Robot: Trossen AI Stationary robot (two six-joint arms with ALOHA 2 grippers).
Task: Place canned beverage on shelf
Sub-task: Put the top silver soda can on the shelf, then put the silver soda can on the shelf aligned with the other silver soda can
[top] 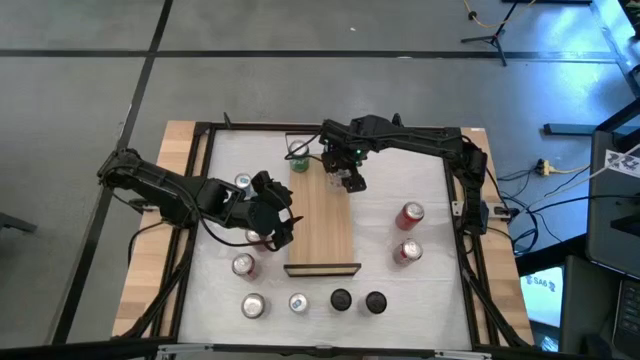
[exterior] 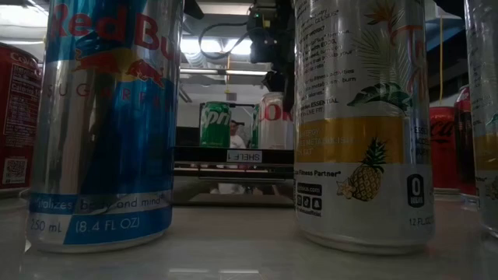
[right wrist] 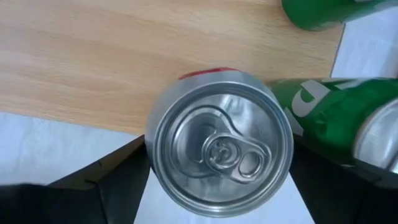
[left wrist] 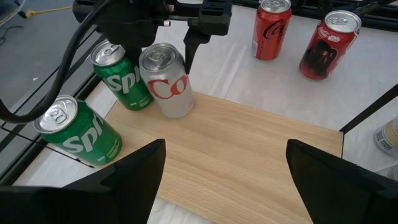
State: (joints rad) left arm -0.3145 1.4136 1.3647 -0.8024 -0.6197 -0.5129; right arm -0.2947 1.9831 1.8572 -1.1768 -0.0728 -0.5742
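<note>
Your left gripper (top: 282, 222) hangs with its jaws spread and nothing between them, over the shelf (top: 322, 232) at its left edge, near the end closer to the row of cans. Across the wood, a silver cola can (left wrist: 165, 81) stands upright at the far end, beside a green can (left wrist: 122, 85). Your right gripper (top: 350, 183) sits directly above that silver can (right wrist: 219, 149), fingers parted; whether they touch it is unclear.

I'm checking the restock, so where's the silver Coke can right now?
The silver Coke can stands on the shelf at its far end, beside a green Sprite can, directly under the right pincer.
</note>
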